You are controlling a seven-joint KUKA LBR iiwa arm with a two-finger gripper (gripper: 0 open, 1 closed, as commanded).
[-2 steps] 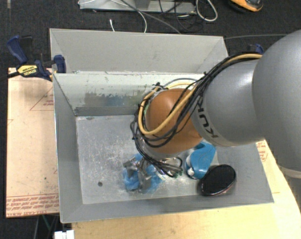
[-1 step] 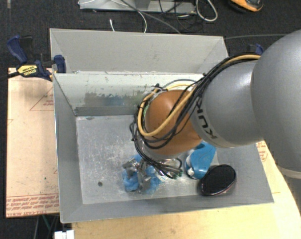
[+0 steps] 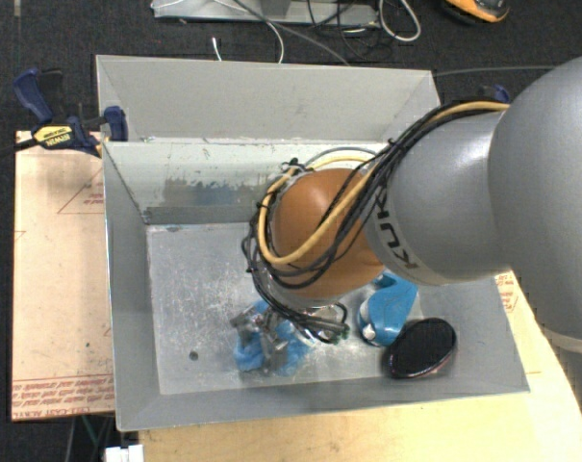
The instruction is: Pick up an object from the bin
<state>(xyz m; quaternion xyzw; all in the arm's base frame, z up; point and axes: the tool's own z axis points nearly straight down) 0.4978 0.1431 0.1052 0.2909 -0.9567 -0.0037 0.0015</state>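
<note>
Jaws, whether apart or together could not be told, stood low over a crumpled blue item (image 3: 260,354) near the front middle of the grey bin (image 3: 185,287). To its right lay a black oval object (image 3: 420,347), with a blue piece (image 3: 392,306) just behind. Bin floor was scuffed. Dark carpet (image 3: 60,27) and cables (image 3: 319,8) lay beyond.

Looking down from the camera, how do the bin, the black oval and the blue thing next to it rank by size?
1. Grey bin.
2. Black oval and blue thing look about alike; the arm hides part of the blue one, so no ranking.
</note>
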